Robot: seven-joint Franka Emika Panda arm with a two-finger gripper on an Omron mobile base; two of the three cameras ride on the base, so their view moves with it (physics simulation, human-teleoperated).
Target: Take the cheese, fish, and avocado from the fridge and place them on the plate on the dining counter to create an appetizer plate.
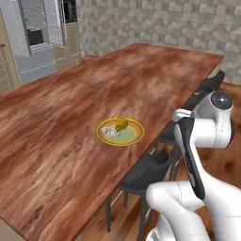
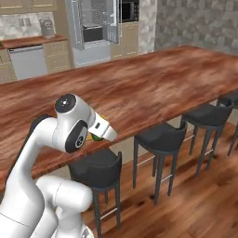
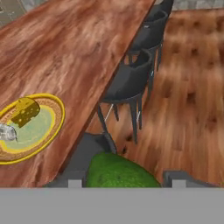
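Hand view puts the avocado (image 3: 120,171) at bottom centre, clamped between the gripper's (image 3: 124,178) two dark fingertips. It hangs off the dining counter's (image 3: 65,48) edge, above the black bar stools (image 3: 131,83) and the wood floor at right. The yellow plate (image 3: 54,127) sits at lower left of that view, already carrying the cheese (image 3: 25,111) and, at its left rim, the pale fish (image 3: 6,131).

The likely risks: the round fruit slipping and dropping to the floor, or, on set-down, rolling against the cheese or over the raised rim.

Nothing stands between gripper and plate except the counter edge. In the right base view the open fridge (image 2: 95,28) stands at upper centre, well apart.
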